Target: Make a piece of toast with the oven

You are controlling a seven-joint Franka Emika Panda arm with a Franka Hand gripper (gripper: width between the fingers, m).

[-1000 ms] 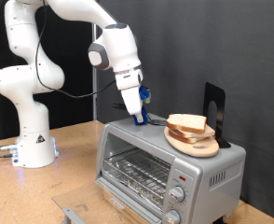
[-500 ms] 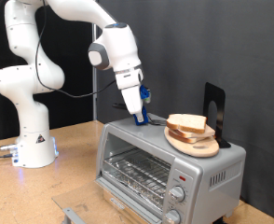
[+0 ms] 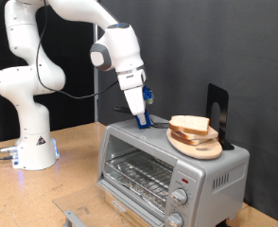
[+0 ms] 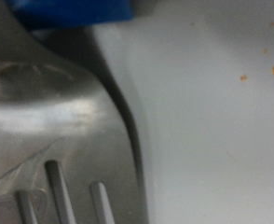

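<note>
Stack of toast (image 3: 189,125) sits on a round wooden plate (image 3: 198,146) on top of the oven (image 3: 167,168), toward the exterior view's right of the gripper (image 3: 140,119) and clear of it; slices are pale with a light brown crust, lying a bit tilted on the plate rim. Gripper is down at the oven's top surface, near its back-left corner in the exterior view, fingertips at or just above the metal, beside a small blue part (image 3: 147,95) on the hand. Can't tell jaw opening: the fingers are too small in the exterior view, and the wrist view is blurred close-up with only grey metal (image 4: 212,121), a darker curved edge, a few crumbs (image 4: 242,77) and a blue patch (image 4: 72,9). A slotted metal spatula lies at the fingers. Oven is silver, glass door open and folded down, wire rack (image 3: 137,175) visible inside, two round knobs (image 3: 180,197) and a red light (image 3: 183,179) on the front panel below and right of the gripper. A black upright stand (image 3: 217,112) sits behind the plate. Oven stands on a wooden tabletop (image 3: 54,189); white arm base (image 3: 30,142) is at the exterior view's left of the gripper, dark backdrop behind everything.
</note>
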